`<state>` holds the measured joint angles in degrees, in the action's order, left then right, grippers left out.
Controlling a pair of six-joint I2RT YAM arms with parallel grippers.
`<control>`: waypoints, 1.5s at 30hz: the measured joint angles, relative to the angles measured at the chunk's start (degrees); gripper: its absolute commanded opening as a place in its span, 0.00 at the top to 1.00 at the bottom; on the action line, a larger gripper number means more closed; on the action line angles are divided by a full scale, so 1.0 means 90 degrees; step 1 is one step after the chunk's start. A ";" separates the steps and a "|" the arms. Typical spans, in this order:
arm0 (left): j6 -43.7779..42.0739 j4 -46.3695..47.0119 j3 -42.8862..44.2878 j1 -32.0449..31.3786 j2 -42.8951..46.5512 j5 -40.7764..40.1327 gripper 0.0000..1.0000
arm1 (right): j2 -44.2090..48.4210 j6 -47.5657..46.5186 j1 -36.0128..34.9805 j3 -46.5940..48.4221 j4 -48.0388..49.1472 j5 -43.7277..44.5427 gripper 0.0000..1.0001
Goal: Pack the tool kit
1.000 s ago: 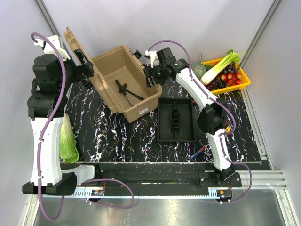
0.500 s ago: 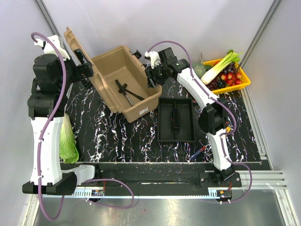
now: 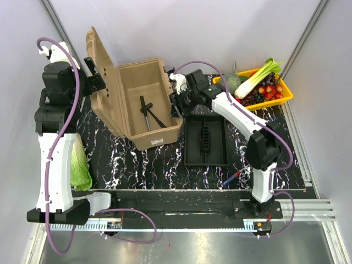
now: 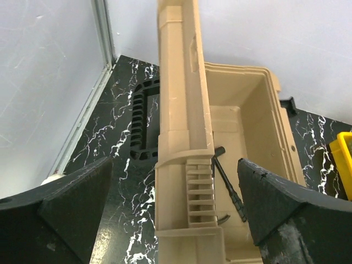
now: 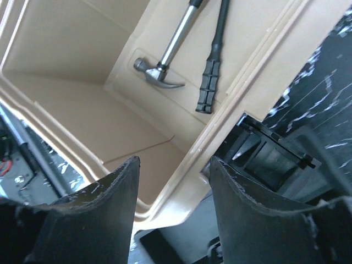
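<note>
The tan toolbox (image 3: 144, 82) stands open at the back of the mat, its ribbed lid (image 3: 102, 82) upright on the left. A hammer (image 5: 165, 69) and a black-handled tool (image 5: 212, 71) lie on its floor. My left gripper (image 3: 100, 77) is open, its fingers wide on either side of the lid's edge (image 4: 184, 137) without touching it. My right gripper (image 3: 177, 99) is open, and its fingers straddle the box's right rim (image 5: 220, 135) with the right finger against it and a gap only on the left finger's side. The black inner tray (image 3: 217, 143) lies on the mat to the right of the box. A small screwdriver (image 3: 232, 178) rests near the mat's front.
A yellow tray of vegetables (image 3: 286, 96) sits at the back right corner. A green cabbage leaf (image 3: 80, 162) lies beside the left arm. The box's black handle (image 4: 144, 118) lies behind the lid, and a black latch (image 5: 269, 159) sits outside the right wall.
The toolbox has swung from a diagonal to nearly square with the table, and its lid stands more upright. My right gripper moved down with the box's right wall, its fingers narrower.
</note>
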<state>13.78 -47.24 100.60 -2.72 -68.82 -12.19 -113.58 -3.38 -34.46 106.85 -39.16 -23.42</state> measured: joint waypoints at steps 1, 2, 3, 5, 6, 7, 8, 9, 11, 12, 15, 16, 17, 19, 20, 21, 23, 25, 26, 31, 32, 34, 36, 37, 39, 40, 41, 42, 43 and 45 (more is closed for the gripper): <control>0.0000 -0.0005 0.0000 0.0000 0.0000 -0.0066 0.01 | 0.0134 0.0138 -0.0036 -0.0199 0.0075 -0.0066 0.39; -0.0002 -0.0012 0.0000 0.0000 0.0000 -0.0121 0.01 | 0.0238 0.0262 -0.0068 -0.0355 0.0143 -0.0100 0.38; -0.0002 -0.0017 0.0000 0.0000 0.0000 -0.0175 0.01 | 0.0345 0.0396 -0.0104 -0.0491 0.0182 -0.0126 0.36; -0.0007 -0.0061 0.0034 0.0000 -0.0005 -0.0301 0.01 | 0.0432 0.0614 -0.0160 -0.0551 0.0153 -0.0015 0.32; -0.0007 -0.0078 0.0061 0.0000 -0.0010 -0.0345 0.01 | 0.0444 0.0733 -0.0185 -0.0539 0.0117 0.0134 0.29; -0.0007 -0.0109 0.0124 0.0000 -0.0024 -0.0393 0.01 | 0.0444 0.0848 -0.0206 -0.0517 0.0039 0.0350 0.26; -0.0005 -0.0129 0.0202 0.0000 -0.0041 -0.0440 0.01 | 0.0444 0.0969 -0.0221 -0.0466 -0.0041 0.0593 0.22; -0.0005 -0.0131 0.0277 0.0000 -0.0049 -0.0488 0.01 | 0.0444 0.1061 -0.0231 -0.0418 -0.0092 0.0843 0.19; -0.0007 -0.0138 0.0401 0.0000 -0.0032 -0.0549 0.01 | 0.0469 0.1302 -0.0238 -0.0250 -0.0117 0.1452 0.10; -0.0010 -0.0138 0.0447 0.0000 -0.0005 -0.0566 0.01 | 0.0546 0.1457 -0.0236 -0.0219 -0.0066 0.1885 0.05; -0.0039 -0.0172 0.0454 0.0000 0.0153 -0.0585 0.01 | 0.0908 0.1797 -0.0199 -0.0272 -0.0019 0.2776 0.00; -0.0051 -0.0189 0.0452 0.0000 0.0219 -0.0583 0.01 | 0.1110 0.1943 -0.0170 -0.0379 0.0063 0.3099 0.01; -0.0058 -0.0209 0.0452 0.0000 0.0287 -0.0580 0.01 | 0.1336 0.2110 -0.0129 -0.0527 0.0102 0.3390 0.01; -0.0080 -0.0250 0.0437 0.0000 0.0447 -0.0561 0.01 | 0.1780 0.2419 0.0002 -0.0889 0.0124 0.3852 0.01; -0.0083 -0.0267 0.0425 0.0000 0.0539 -0.0544 0.01 | 0.1972 0.2550 0.0080 -0.1090 0.0131 0.4063 0.01; -0.0083 -0.0277 0.0410 0.0000 0.0627 -0.0520 0.01 | 0.2161 0.2691 0.0163 -0.1328 0.0143 0.4260 0.01; -0.0083 -0.0272 0.0340 0.0000 0.0814 -0.0478 0.01 | 0.2429 0.2907 0.0296 -0.1792 0.0146 0.4580 0.03; -0.0083 -0.0284 0.0260 0.0000 0.0959 -0.0447 0.01 | 0.2543 0.3072 0.0352 -0.2261 0.0141 0.4796 0.07; -0.0083 -0.0284 0.0216 0.0000 0.1018 -0.0430 0.01 | 0.2540 0.3126 0.0352 -0.2463 0.0134 0.4833 0.09; -0.0080 -0.0313 -0.0019 0.0000 0.1209 -0.0318 0.01 | 0.2210 0.3266 0.0335 -0.3011 0.0036 0.4707 0.20; -0.0080 -0.0308 -0.0087 0.0000 0.1219 -0.0291 0.01 | 0.2103 0.3293 0.0335 -0.3050 0.0046 0.4648 0.22; -0.0080 -0.0316 -0.0228 0.0000 0.1219 -0.0262 0.01 | 0.1902 0.3342 0.0333 -0.3138 0.0095 0.4512 0.28; -0.0080 -0.0323 -0.0333 0.0000 0.1219 -0.0238 0.01 | 0.1758 0.3376 0.0333 -0.3242 0.0197 0.4386 0.32; -0.0080 -0.0318 -0.0379 0.0000 0.1207 -0.0219 0.01 | 0.1673 0.3393 0.0333 -0.3300 0.0270 0.4291 0.32; -0.0078 -0.0335 -0.0454 0.0000 0.1161 -0.0172 0.01 | 0.1481 0.3434 0.0333 -0.3395 0.0418 0.4119 0.33; -0.0075 -0.0340 -0.0491 0.0000 0.1146 -0.0141 0.01 | 0.1396 0.3451 0.0333 -0.3424 0.0471 0.4075 0.33; -0.0075 -0.0342 -0.0517 0.0000 0.1144 -0.0112 0.01 | 0.1307 0.3473 0.0333 -0.3453 0.0529 0.3995 0.34; -0.0075 -0.0362 -0.0532 0.0000 0.1144 -0.0083 0.01 | 0.1214 0.3492 0.0333 -0.3480 0.0593 0.3959 0.34; -0.0075 -0.0362 -0.0544 0.0000 0.1144 -0.0066 0.01 | 0.1134 0.3514 0.0333 -0.3507 0.0639 0.3903 0.36; -0.0075 -0.0359 -0.0563 0.0000 0.1149 -0.0029 0.01 | 0.1001 0.3536 0.0333 -0.3538 0.0719 0.3818 0.42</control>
<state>13.10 -50.48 95.53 -2.72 -58.48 -12.45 -104.57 28.45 -31.46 75.00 -32.69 10.94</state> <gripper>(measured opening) 0.988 0.651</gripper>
